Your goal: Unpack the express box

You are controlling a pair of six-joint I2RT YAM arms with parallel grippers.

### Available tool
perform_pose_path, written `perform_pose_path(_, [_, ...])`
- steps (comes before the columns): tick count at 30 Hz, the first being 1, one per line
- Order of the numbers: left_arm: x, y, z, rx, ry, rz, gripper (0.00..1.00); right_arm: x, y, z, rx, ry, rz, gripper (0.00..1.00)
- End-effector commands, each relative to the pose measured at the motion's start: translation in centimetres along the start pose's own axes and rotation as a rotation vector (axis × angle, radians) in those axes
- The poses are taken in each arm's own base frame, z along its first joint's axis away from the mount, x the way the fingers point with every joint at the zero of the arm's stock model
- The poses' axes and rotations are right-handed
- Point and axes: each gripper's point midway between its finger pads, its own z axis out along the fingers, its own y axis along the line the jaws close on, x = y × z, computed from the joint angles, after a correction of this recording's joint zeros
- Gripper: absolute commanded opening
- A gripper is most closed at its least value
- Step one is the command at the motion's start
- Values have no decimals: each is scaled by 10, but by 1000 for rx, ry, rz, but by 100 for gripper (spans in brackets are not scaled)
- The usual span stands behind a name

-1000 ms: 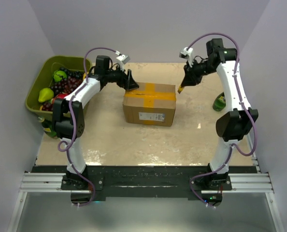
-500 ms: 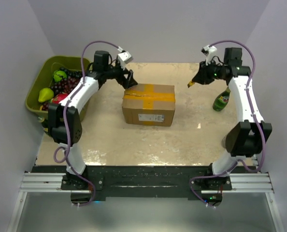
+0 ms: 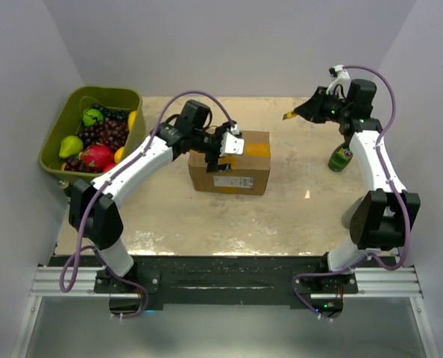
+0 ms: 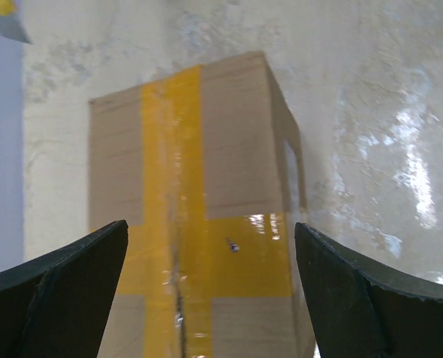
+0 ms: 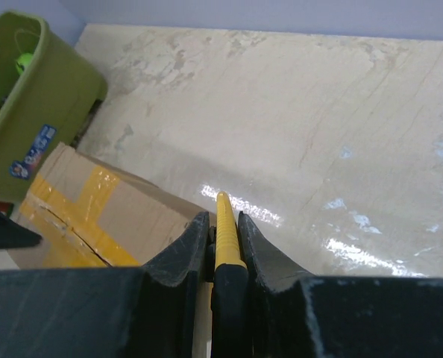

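The express box (image 3: 253,173), brown cardboard with a yellow tape cross on top and a white label on its near side, stands mid-table. My left gripper (image 3: 220,142) hovers over its left top, open wide. In the left wrist view the box top (image 4: 236,149) fills the space between the gripper's (image 4: 210,298) spread fingers (image 4: 57,291), and a dark slit runs along the taped seam (image 4: 178,246). My right gripper (image 3: 302,112) is raised at the far right, shut on a yellow-and-black utility knife (image 5: 224,227), away from the box (image 5: 124,205).
An olive-green bin (image 3: 102,92) of fruit sits at the far left, also seen in the right wrist view as a green bin (image 5: 39,112). A green bottle (image 3: 340,157) stands near the right wall beside the right arm.
My left arm swung from the box's back-left edge to above its top and its jaws spread wider. My right arm drew back toward the far right with the knife.
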Motion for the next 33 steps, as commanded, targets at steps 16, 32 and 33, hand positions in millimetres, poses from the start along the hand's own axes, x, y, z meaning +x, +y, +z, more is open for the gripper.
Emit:
perform_pose_path(16, [87, -10, 15, -352, 228, -405, 87, 11, -2, 8, -97, -121, 547, 0])
perform_pose_path(32, [81, -12, 33, -459, 287, -406, 87, 2, 0, 34, -213, -25, 597, 0])
perform_pose_path(33, [81, -13, 33, -457, 287, -408, 87, 2, -1, 35, -217, -29, 607, 0])
